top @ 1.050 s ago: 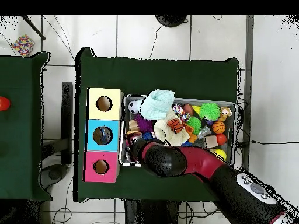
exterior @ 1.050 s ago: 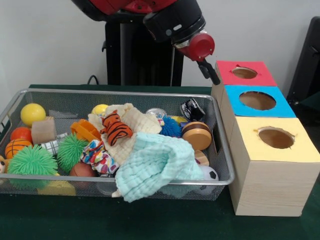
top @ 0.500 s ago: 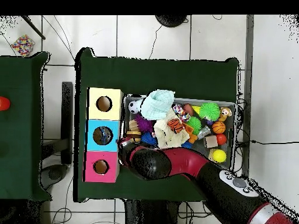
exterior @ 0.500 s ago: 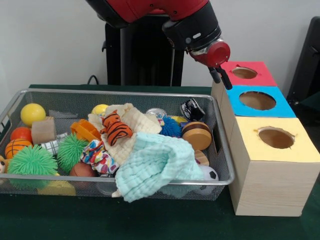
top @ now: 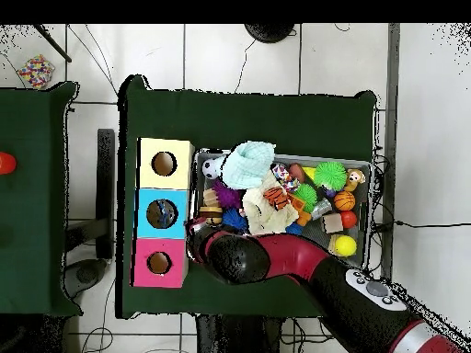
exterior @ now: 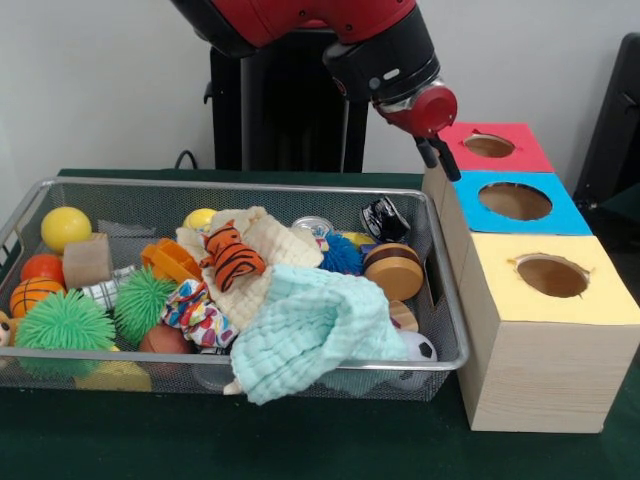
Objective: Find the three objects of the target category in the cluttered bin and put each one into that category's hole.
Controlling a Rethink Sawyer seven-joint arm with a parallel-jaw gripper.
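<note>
- Front view: gripper [exterior: 438, 158] hangs in the air between the wire bin's [exterior: 447, 300] far corner and the row of boxes, just beside the red box [exterior: 490, 146]; nothing is seen between its dark tips, but I cannot tell how far open they are.
- Red, blue [exterior: 515, 201] and yellow [exterior: 553, 276] boxes stand in a line beside the bin, each with a round hole on top.
- Bin contents: mint cloth [exterior: 315, 335] draped over the near rim; tiger toy [exterior: 233, 255] on a cream cloth [exterior: 262, 250]; wooden disc [exterior: 393, 270] toward the boxes; green spiky ball [exterior: 64, 322] and yellow ball [exterior: 66, 228] at the end away from the boxes.
- Overhead view: arm [top: 276, 257] lies over the bin's corner beside the red box [top: 161, 263]; gripper hidden beneath it.
- Bin and boxes sit on a dark green surface [exterior: 330, 445].
</note>
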